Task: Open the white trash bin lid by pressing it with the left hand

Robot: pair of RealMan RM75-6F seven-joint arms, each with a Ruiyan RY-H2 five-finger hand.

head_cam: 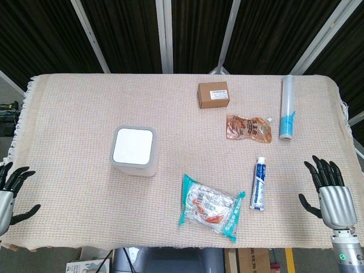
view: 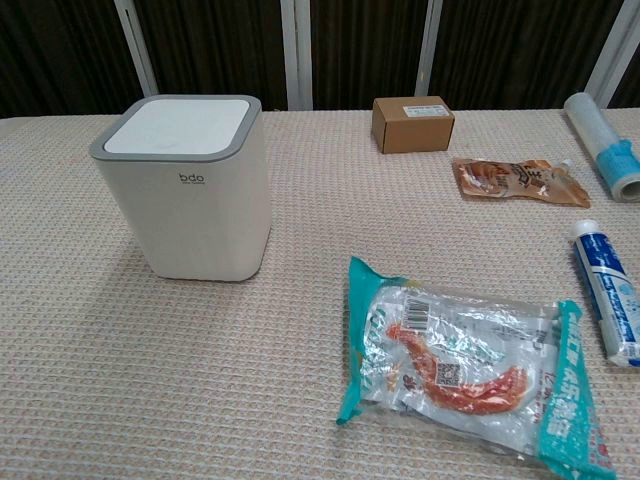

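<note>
A white trash bin (head_cam: 134, 152) (view: 185, 190) with a grey rim stands left of the table's middle, its flat white lid (head_cam: 133, 145) (view: 178, 125) down. My left hand (head_cam: 10, 191) hovers at the table's near left corner, fingers spread, holding nothing, well left of the bin. At the near right edge my right hand (head_cam: 327, 186) is also spread and holds nothing. Neither hand shows in the chest view.
A clear snack packet (head_cam: 209, 207) (view: 470, 365) lies near the front middle. A toothpaste tube (head_cam: 259, 183) (view: 608, 290), an orange pouch (head_cam: 248, 127) (view: 518, 180), a cardboard box (head_cam: 213, 94) (view: 412, 124) and a film roll (head_cam: 288, 107) (view: 603, 129) lie to the right. A woven cloth (head_cam: 74, 114) covers the table.
</note>
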